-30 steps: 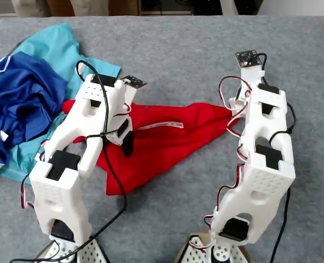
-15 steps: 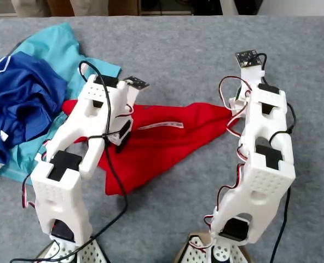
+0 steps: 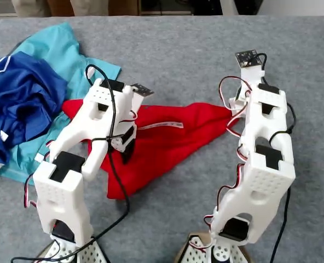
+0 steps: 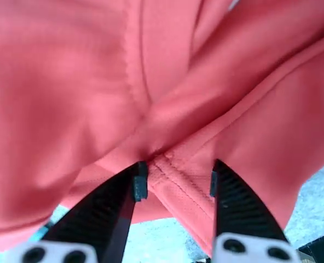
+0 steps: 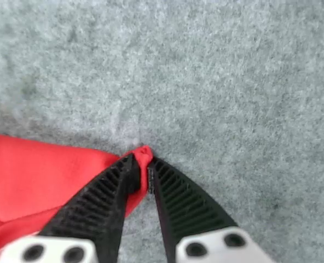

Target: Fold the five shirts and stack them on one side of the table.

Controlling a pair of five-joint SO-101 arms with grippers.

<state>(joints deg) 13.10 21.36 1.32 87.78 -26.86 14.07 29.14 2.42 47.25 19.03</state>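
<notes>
The red shirt lies spread on the grey table between the two arms, in a rough triangle. Its long edge runs from left to right and a point hangs toward the near side. A thin white strip lies across its middle. The left arm stands over the left part of this shirt. In its wrist view the left gripper sits low on the cloth with its two black fingers apart and a seamed ridge of red fabric rising between them. The cloth seems to lie loose in the gap rather than squeezed, though the close view makes that hard to judge. The right arm stands at the shirt's right tip. There the right gripper is closed tight on the very corner of the red cloth, and a small nub of fabric pokes out beyond the fingertips with bare grey table all around it. At the far left of the table a dark blue shirt lies crumpled on top of a teal shirt. The teal shirt spreads out under it toward the far side, and its near right edge touches the left end of the red shirt beside the left arm.
</notes>
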